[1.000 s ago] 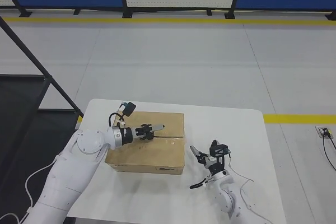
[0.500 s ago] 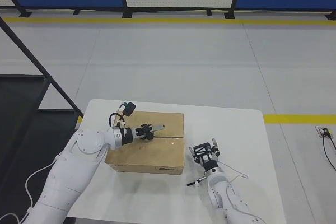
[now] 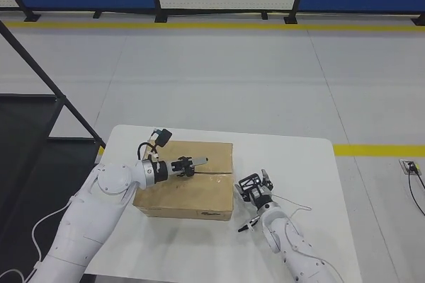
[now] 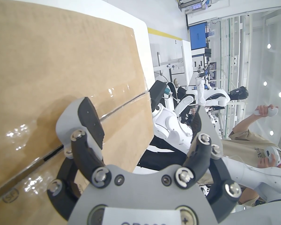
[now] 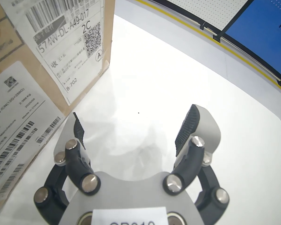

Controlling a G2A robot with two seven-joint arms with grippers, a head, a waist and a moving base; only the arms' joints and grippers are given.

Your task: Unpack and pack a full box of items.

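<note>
Nearest in, the right claw [image 5: 133,120] hovers low over the white worktop [image 3: 297,163], just beside the labelled end of the cardboard box [image 3: 188,187], fingers spread wide, nothing between them. The box sits shut, flaps meeting along its top seam [image 4: 121,106]. Above that seam hangs the left claw [image 4: 145,122], spread too, one pad [image 4: 91,115] right over the seam.

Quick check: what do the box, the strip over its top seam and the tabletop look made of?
Cardboard box: plain brown matte cardboard, flaps closed. Seam strip: likely clear plastic tape, given glossy wrinkled glints over the brown. Table: smooth white top, faintly reflective, perhaps laminate; uncertain.
</note>
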